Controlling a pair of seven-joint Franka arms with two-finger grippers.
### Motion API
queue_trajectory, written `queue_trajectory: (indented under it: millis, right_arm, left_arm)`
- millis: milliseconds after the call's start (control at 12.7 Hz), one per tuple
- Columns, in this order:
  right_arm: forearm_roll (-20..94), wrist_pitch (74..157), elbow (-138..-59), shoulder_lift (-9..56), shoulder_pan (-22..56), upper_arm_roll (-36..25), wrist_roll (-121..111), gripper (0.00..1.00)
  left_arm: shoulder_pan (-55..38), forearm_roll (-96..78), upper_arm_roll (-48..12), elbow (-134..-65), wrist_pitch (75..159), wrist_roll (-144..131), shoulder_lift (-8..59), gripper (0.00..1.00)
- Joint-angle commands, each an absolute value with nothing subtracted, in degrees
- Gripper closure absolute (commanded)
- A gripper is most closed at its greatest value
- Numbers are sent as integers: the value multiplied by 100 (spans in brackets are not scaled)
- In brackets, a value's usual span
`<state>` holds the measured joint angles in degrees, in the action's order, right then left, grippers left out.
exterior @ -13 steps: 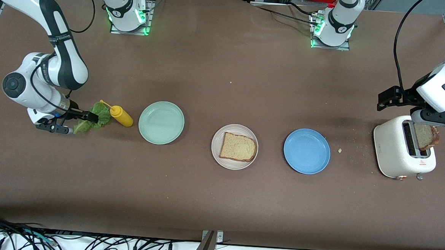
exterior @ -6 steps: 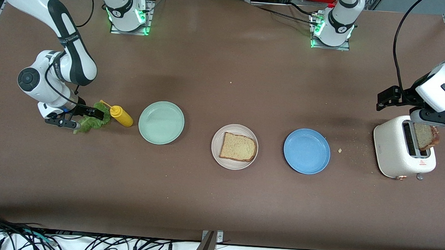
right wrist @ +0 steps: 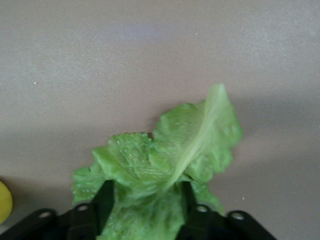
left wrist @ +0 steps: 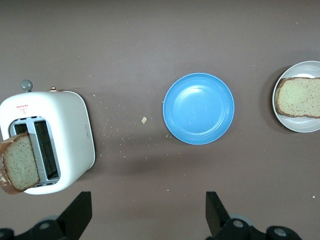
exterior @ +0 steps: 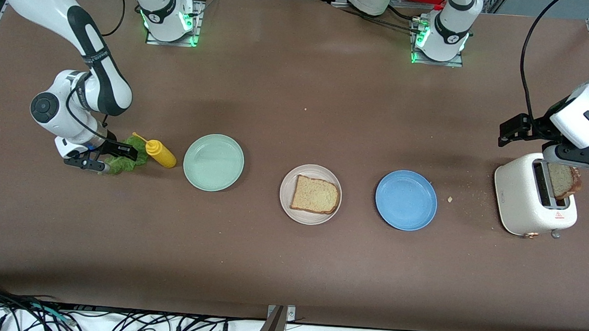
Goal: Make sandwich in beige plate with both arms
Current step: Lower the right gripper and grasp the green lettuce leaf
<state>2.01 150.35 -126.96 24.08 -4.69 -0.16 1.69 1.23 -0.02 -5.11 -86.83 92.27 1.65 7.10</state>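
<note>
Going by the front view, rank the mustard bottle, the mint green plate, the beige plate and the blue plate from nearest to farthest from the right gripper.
From the right gripper, at the lettuce leaf:
1. Mustard bottle, beside the leaf.
2. Mint green plate, next along the row.
3. Beige plate, mid-table, holding a bread slice.
4. Blue plate, toward the left arm's end.

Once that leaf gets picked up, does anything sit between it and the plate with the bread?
Yes. The lettuce leaf, with the right gripper closing around it, lies toward the right arm's end. Between it and the beige plate stand the yellow mustard bottle and the mint green plate; lifting over them should clear both.
</note>
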Motion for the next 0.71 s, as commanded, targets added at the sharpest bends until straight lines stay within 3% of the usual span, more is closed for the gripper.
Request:
queue_trajectory:
  millis: [0,315,631]
  right_arm:
    - [123,15214,-12744,2531,-519,26,211,61]
    - [132,15372,-12727,2672,-510,26,211,90]
    - [132,15311,-12613,2558,-492,26,194,97]
  left_arm:
    - [105,158,-510,-8613,9237,229,721,0]
    - [114,167,-510,-8613,9237,229,721,0]
    - [114,167,-510,-8613,9237,229,721,0]
